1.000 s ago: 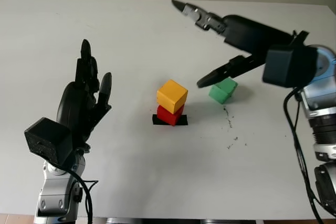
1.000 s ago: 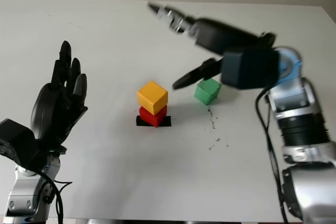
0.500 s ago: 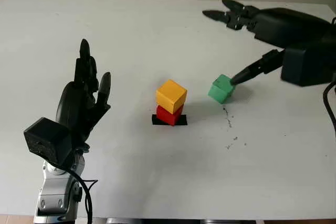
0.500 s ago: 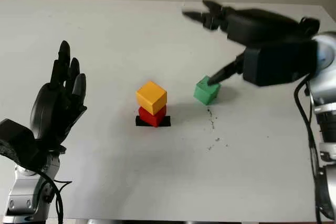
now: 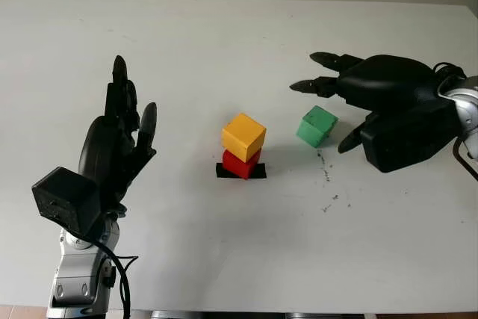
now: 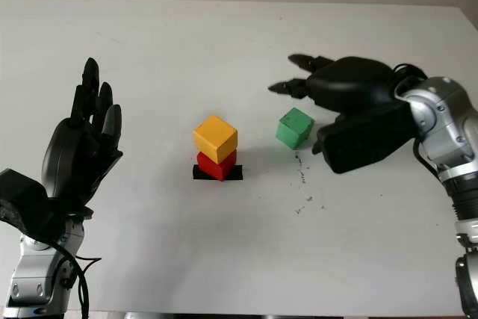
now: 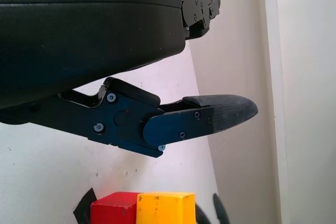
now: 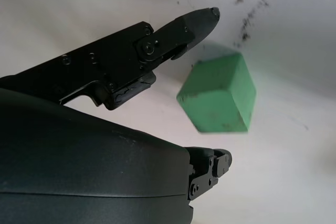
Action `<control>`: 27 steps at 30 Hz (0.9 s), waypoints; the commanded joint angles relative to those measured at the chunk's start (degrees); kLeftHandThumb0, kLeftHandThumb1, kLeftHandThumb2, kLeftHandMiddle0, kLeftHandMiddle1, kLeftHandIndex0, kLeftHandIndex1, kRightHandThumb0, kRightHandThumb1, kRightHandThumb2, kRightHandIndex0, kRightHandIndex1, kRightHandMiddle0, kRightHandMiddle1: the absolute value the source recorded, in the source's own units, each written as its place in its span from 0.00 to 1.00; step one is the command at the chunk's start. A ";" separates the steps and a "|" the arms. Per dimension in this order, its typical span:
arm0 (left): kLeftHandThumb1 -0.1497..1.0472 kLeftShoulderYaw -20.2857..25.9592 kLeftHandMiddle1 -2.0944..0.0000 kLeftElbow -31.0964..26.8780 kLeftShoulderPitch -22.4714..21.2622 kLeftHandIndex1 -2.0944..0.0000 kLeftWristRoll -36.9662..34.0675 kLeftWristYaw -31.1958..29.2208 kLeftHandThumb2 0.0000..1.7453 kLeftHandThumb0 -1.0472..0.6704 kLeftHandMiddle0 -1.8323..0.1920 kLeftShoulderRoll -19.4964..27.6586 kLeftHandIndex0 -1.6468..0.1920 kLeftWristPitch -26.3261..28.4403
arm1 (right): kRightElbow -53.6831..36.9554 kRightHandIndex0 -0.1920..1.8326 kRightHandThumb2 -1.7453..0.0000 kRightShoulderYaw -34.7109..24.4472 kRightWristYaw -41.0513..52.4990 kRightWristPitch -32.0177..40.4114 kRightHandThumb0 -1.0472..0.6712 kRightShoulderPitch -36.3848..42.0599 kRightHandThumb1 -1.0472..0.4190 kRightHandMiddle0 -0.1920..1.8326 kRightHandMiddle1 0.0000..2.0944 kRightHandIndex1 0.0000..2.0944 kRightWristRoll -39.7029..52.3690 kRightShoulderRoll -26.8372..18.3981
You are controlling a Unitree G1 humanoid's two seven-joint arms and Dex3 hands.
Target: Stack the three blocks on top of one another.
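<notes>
The right hand is held open just above the tabletop, on the right of the scene, and nothing is grasped by it. Two of its fingers are extended past the far side of the green block, while the thumb is pointed down on the block's near right side, so that the block is bracketed loosely; no contact between hand and block can be made out. In the right wrist view the green block is seen between a fingertip and the shell of the hand, apart from both, and it sits on the tabletop slightly turned. Dark specks are scattered on the white surface just in front of the green block. To the left of it, near but clear, the yellow block is set on the red block, skewed a little over it, and the red block stands on a small black patch. The same stack is caught in the left wrist view, beyond a finger. The left hand is raised at the left of the scene, well apart from the stack, open and holding nothing.
</notes>
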 commanded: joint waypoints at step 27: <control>1.00 -0.05 1.00 -0.86 0.53 1.00 1.57 -0.13 0.33 0.20 1.00 0.43 1.00 1.01 | 15.81 0.21 0.97 1.00 -17.98 -10.53 0.38 -2.40 0.07 0.31 0.52 0.03 2.72 2.24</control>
